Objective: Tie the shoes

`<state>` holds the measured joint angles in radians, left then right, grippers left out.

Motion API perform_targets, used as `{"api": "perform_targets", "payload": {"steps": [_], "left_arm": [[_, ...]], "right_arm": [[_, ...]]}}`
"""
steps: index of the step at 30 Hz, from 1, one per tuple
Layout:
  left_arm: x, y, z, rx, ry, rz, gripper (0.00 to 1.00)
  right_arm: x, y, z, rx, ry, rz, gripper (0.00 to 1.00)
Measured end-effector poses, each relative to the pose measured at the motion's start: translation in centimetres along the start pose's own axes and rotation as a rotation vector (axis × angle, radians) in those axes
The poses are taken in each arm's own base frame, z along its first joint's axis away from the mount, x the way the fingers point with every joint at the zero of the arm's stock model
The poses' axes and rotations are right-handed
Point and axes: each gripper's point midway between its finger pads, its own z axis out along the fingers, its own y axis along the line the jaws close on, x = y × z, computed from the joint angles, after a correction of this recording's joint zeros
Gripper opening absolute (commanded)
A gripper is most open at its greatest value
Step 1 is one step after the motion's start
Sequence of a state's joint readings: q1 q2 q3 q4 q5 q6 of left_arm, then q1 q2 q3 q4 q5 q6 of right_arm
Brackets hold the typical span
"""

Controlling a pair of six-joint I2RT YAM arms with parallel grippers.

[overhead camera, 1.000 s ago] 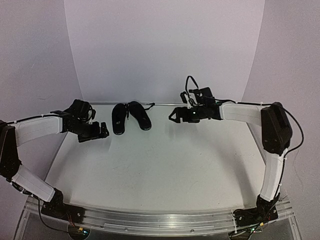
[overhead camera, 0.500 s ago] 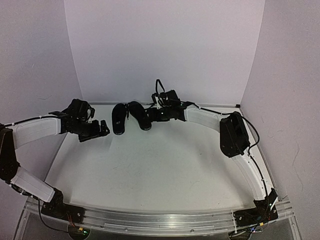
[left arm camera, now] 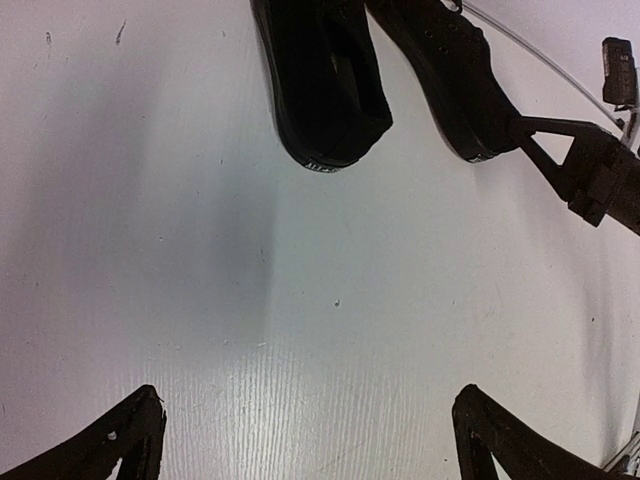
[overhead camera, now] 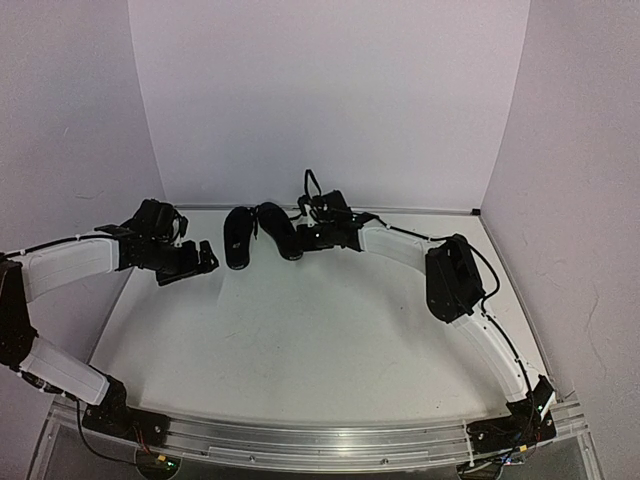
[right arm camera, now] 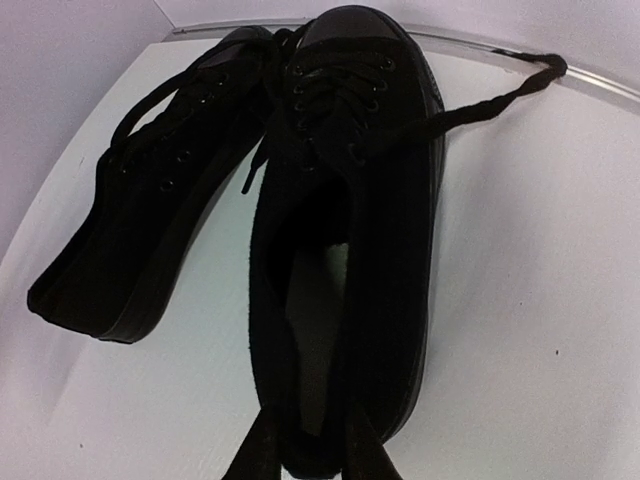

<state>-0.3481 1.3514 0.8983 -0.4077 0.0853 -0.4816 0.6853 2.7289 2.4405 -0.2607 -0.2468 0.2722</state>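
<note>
The pair of black low-top sneakers (overhead camera: 258,233) lies near the far edge of the table (overhead camera: 320,340), left of its middle. The toes point at the far edge and nearly meet, and the heels splay apart toward the arms. That puts the eyelet rows and loose ends on the far side, with both heels offered to the robot.

The right arm stretches across so that the right end effector (right arm camera: 310,455) sits at the heel of the right-hand sneaker (right arm camera: 350,230). The right wrist view shows its two fingers (right arm camera: 255,455) set narrowly either side of the heel. I cannot tell from this low, dark angle whether they pinch the heel or only bracket it. The placement looks meant to steady or reposition this shoe before any lace work, since a light shoe would slide when a lace is pulled.

The laces are untied. One lace (right arm camera: 500,95) trails from the right-hand sneaker's upper eyelets toward the far edge, lying flat on the table. It is well away from both arms' fingers.

The left end effector (left arm camera: 305,440) hovers near the left edge with its fingers spread wide and nothing between them. It faces the heel of the left-hand sneaker (left arm camera: 320,80), which lies apart from it across bare table. It seems to be waiting in reserve, aimed so that it can come in for a lace end once the shoe is held.

No knot is begun, so the task is at its start.
</note>
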Motion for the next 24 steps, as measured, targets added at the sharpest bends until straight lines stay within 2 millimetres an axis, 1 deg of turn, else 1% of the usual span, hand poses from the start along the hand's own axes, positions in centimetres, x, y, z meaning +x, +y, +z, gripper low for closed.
{"api": "perform_targets", "payload": {"steps": [1,6,8,10,13,17,19,21,23,24], "left_arm": [[0.1,0.1,0.0,-0.001,0.001,-0.001,1.00],[0.3,0.2,0.2,-0.003,0.005,-0.008,1.00],[0.3,0.2,0.2,-0.002,0.005,-0.009,1.00],[0.4,0.2,0.2,0.000,0.006,-0.009,1.00],[0.4,0.0,0.2,0.008,0.010,-0.007,1.00],[0.6,-0.3,0.2,0.024,0.020,0.003,1.00],[0.7,-0.6,0.1,0.042,0.028,0.011,1.00],[0.9,-1.0,0.1,0.063,0.038,0.021,1.00],[1.1,-1.3,0.1,0.083,0.048,0.032,1.00],[1.2,-1.6,0.1,0.097,0.054,0.040,1.00]], "right_arm": [[0.0,0.0,0.0,0.003,-0.002,0.000,0.00],[0.1,-0.1,0.0,0.002,-0.005,-0.004,0.00],[0.4,-0.2,-0.6,0.007,-0.004,-0.003,0.00],[1.3,-0.3,-1.8,0.023,0.019,0.003,0.00],[2.9,-0.1,-4.9,0.057,0.062,0.027,0.00],[5.3,1.1,-10.7,0.104,0.083,0.081,0.00],[7.2,1.9,-13.7,0.124,0.092,0.107,0.00],[9.5,2.9,-16.3,0.141,0.101,0.128,0.00],[12.1,4.0,-18.4,0.151,0.107,0.141,0.00],[13.2,4.5,-19.1,0.154,0.107,0.146,0.00]]}}
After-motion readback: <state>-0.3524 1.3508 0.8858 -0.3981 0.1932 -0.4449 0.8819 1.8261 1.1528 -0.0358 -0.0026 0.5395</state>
